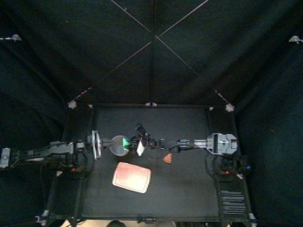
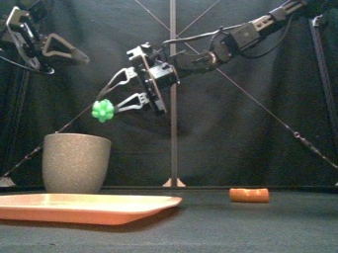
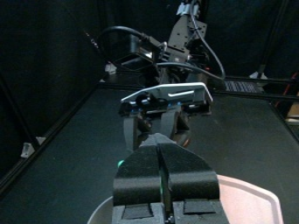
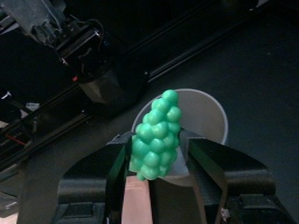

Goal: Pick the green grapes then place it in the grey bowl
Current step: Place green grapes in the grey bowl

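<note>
Your left gripper (image 3: 162, 157) hung high at the left side, close to the work. Its jaws looked pressed together with nothing between them, though only the wrist view showed them plainly.

Below it, the pink tray (image 2: 79, 206) lay bare at the front left of the table. The grey bowl (image 2: 77, 163) stood upright just behind it.

Above the bowl, you had the green grapes (image 2: 103, 109) in the air. They were over the right part of the mouth and well clear of the rim. The right gripper (image 2: 117, 108) had reached in from the right, its jaws closed on the sides of the bunch. The bunch hung lengthwise between them, and the right wrist view showed the bowl's pale opening behind it.

Judging by its look, the bunch was a light moulded toy, bumpy and fairly firm, and nothing that would crush. A bumpy surface can twist in flat jaws. The mid-bunch hold you had looked the right one, where the bunch is widest. The bowl is deep, so a release off centre could clip the rim.

Far right, a small orange toy (image 2: 248, 195) lay on the table, well apart from everything.
</note>
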